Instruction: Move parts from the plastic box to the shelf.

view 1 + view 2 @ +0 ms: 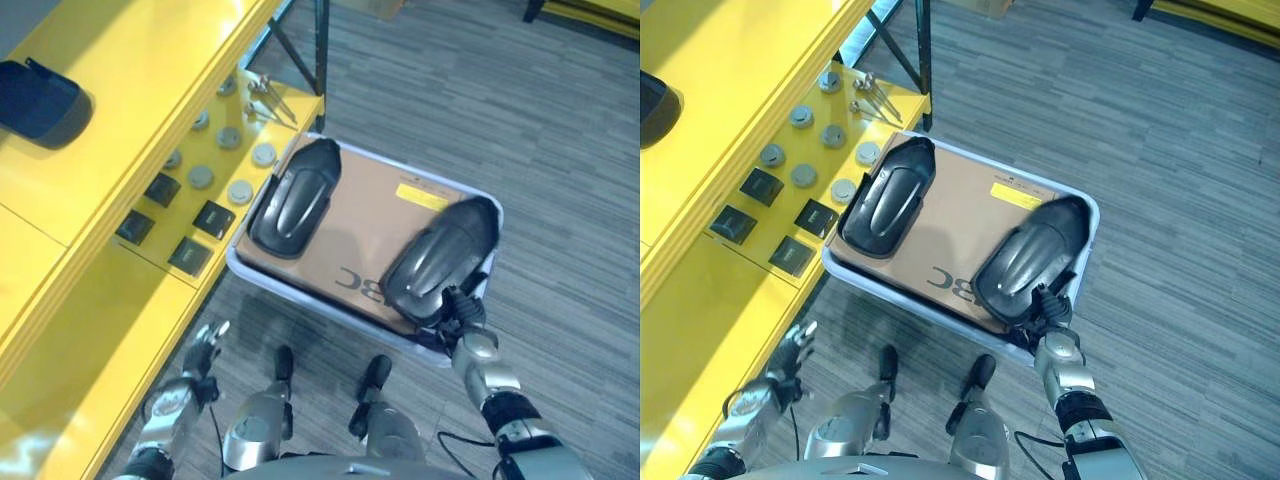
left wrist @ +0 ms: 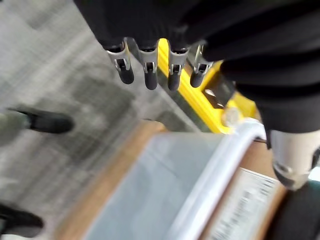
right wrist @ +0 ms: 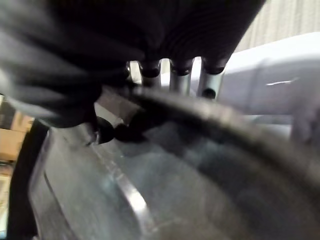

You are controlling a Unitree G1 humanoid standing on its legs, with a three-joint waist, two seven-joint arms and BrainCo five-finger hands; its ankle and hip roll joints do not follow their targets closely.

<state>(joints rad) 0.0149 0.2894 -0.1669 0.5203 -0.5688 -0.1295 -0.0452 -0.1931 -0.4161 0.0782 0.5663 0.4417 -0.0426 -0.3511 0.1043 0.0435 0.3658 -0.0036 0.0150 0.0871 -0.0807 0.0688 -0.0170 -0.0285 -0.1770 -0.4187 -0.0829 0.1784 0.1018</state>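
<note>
While clamped on the near dark part (image 1: pixel 440 262), right robot hand (image 1: pixel 463 312) at the plastic box (image 1: pixel 478 195) rim; left robot hand (image 1: pixel 203 348) slack-fingered.

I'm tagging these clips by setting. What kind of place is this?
Probably a workshop or factory parts station: a yellow metal shelf holding round grey discs and bolts, beside a pale plastic box of black moulded covers.

Grey wood-grain floor (image 1: pixel 560 120), brown cardboard sheet (image 1: pixel 365 215) with yellow label (image 1: pixel 422 196)
</note>
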